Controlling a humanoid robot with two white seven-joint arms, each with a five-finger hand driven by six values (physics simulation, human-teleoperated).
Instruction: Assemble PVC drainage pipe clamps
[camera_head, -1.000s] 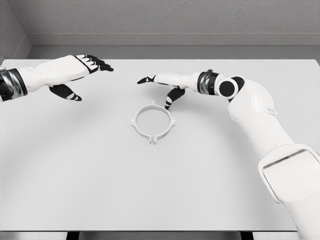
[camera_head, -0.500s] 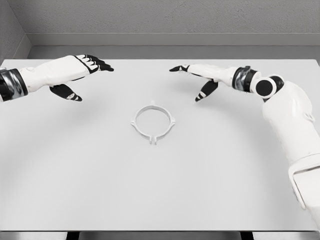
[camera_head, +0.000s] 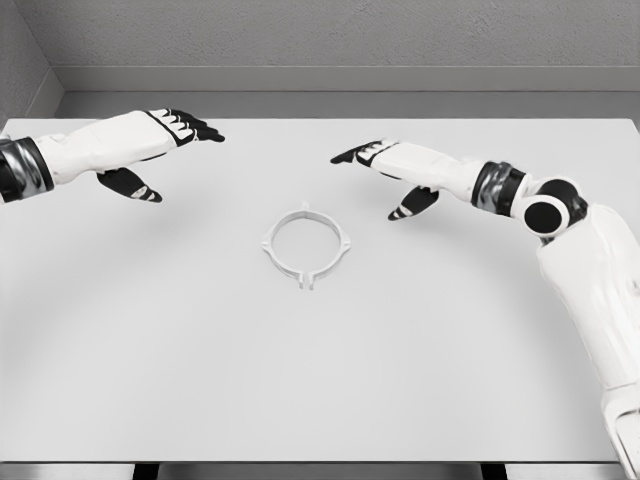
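Observation:
A white ring-shaped pipe clamp (camera_head: 307, 244) lies flat near the middle of the white table (camera_head: 320, 380), with small tabs around its rim. My right hand (camera_head: 385, 172) hovers up and to the right of the clamp, fingers spread and holding nothing, well apart from it. My left hand (camera_head: 170, 145) hangs over the table's far left, also open and empty, far from the clamp.
A grey wall (camera_head: 320, 40) runs along the table's far edge. The table's front edge lies at the bottom of the view.
The right hand pulled away from directly above the clamp toward the right, then settled slightly lower and nearer. The clamp and left hand have not moved.

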